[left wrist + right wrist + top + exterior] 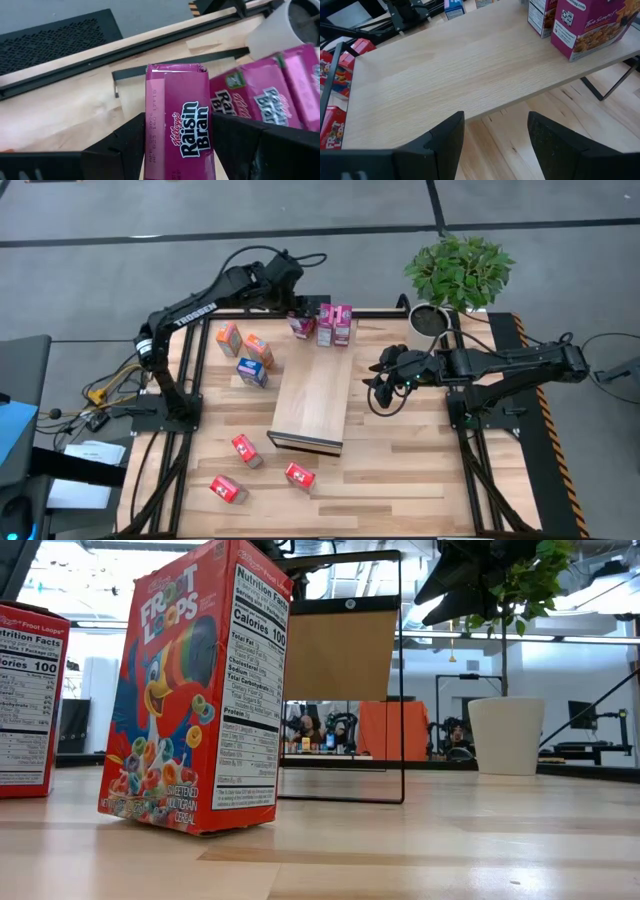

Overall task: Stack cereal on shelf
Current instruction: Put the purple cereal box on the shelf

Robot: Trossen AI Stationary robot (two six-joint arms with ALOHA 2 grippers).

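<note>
Overhead view looks straight down; low view level across the tabletop; wrist views close – right wrist and overhead share the shelf [470, 65]

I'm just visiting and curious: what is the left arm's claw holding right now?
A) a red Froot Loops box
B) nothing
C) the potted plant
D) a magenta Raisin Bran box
D: in the left wrist view the left gripper has its dark fingers closed on either side of a magenta Raisin Bran box.
</note>
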